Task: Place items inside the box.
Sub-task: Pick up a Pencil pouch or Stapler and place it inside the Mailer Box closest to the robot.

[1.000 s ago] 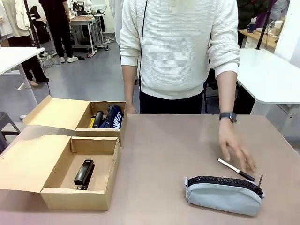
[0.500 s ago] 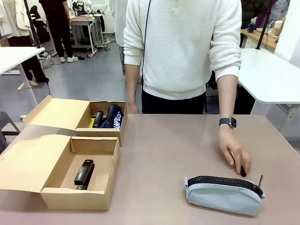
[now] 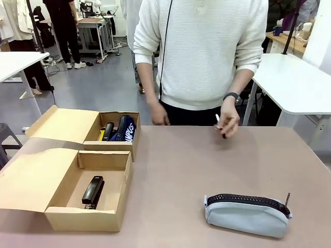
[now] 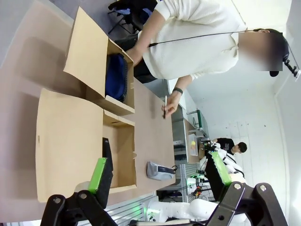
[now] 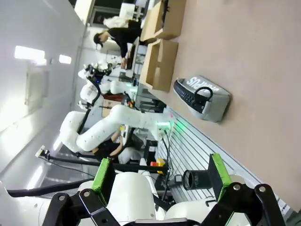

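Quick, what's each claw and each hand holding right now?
Left gripper: open, empty.
Right gripper: open, empty.
Person's hand with watch: holds marker pen.
Person's other hand: empty.

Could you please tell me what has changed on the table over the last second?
The person's hand picked the marker pen up from the table beside the pencil case and lifted it back toward their body, over the far edge. The pencil case, the stapler in the near box and the pouch in the far box stayed put.
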`<act>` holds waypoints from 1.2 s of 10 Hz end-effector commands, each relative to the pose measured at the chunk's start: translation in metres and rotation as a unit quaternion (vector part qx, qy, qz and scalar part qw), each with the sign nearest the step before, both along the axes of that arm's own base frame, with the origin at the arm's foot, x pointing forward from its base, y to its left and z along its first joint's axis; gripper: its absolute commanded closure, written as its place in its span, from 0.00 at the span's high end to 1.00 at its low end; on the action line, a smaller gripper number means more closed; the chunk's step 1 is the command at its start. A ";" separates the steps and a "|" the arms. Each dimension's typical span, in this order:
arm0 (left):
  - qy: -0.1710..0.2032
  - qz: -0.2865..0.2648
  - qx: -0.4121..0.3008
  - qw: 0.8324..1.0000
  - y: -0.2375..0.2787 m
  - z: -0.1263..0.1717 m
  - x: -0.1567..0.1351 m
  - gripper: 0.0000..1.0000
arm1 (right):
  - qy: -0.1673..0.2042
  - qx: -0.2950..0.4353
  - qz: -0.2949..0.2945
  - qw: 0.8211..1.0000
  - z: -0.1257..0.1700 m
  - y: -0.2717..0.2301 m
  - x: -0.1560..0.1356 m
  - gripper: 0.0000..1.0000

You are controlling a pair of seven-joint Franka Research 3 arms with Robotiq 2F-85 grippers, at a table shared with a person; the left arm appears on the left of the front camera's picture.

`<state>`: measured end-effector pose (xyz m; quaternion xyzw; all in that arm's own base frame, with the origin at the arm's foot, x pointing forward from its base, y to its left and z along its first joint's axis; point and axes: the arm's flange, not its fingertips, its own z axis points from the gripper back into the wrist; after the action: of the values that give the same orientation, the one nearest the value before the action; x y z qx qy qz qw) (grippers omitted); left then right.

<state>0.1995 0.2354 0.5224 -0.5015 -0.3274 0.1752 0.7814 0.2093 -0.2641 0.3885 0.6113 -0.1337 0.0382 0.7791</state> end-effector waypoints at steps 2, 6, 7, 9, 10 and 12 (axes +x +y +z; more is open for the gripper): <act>-0.014 -0.002 -0.002 1.000 -0.001 0.001 0.000 1.00 | 0.010 -0.098 0.069 0.993 0.043 0.061 0.043 1.00; -0.014 -0.002 -0.002 1.000 -0.001 0.001 0.000 1.00 | -0.020 -0.328 0.254 0.910 0.083 0.221 0.136 1.00; -0.014 -0.002 -0.002 1.000 -0.001 0.001 0.000 1.00 | -0.018 -0.383 0.288 0.877 0.078 0.265 0.152 1.00; -0.014 -0.002 -0.002 1.000 -0.001 0.001 0.000 1.00 | -0.059 -0.466 0.351 0.810 0.055 0.343 0.161 1.00; -0.014 -0.002 -0.002 1.000 -0.001 0.001 0.000 1.00 | -0.074 -0.477 0.344 0.806 0.047 0.363 0.162 1.00; -0.014 -0.002 -0.002 1.000 -0.001 0.001 0.000 1.00 | -0.105 -0.514 0.338 0.781 0.020 0.403 0.157 1.00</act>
<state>0.2003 0.2346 0.5226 -0.5006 -0.3266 0.1746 0.7825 0.3694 0.1381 0.4215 0.1444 0.0542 0.4399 0.8847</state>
